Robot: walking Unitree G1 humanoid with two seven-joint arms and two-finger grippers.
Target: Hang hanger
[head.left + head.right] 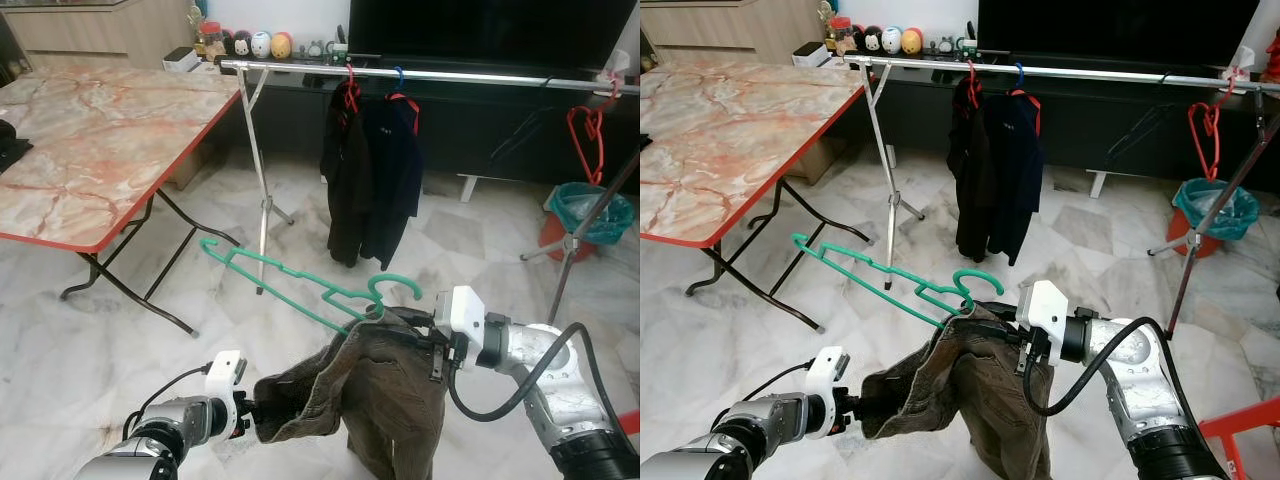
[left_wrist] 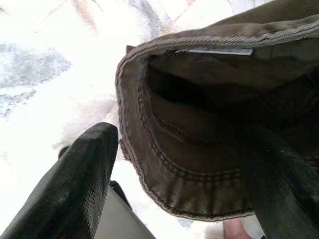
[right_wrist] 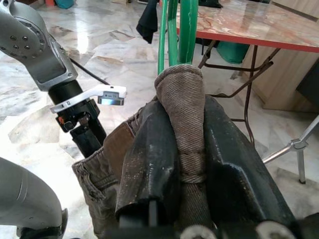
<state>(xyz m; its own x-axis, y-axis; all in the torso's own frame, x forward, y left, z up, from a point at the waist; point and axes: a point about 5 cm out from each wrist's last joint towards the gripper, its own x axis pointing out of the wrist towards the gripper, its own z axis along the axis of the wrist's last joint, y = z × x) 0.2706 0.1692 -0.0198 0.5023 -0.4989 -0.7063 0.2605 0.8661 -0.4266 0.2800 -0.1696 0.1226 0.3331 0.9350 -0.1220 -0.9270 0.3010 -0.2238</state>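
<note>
The soft brown trousers (image 1: 370, 395) sag low, well before the rail (image 1: 420, 72). The right gripper (image 3: 182, 149) pinches them beside the stiff green hanger (image 1: 300, 285); the left gripper (image 2: 174, 174) is open around their waistband. Lift by the hook.

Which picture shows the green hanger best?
The left eye view: one arm of the green hanger shows there, from its far tip to its hook, poking out of the brown trousers. The right eye view shows it almost as well. The right wrist view catches two green bars; the left wrist view shows trousers.

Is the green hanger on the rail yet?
No. The hanger sticks out sideways from the trousers, held low over the floor; the rail is farther back.
</note>
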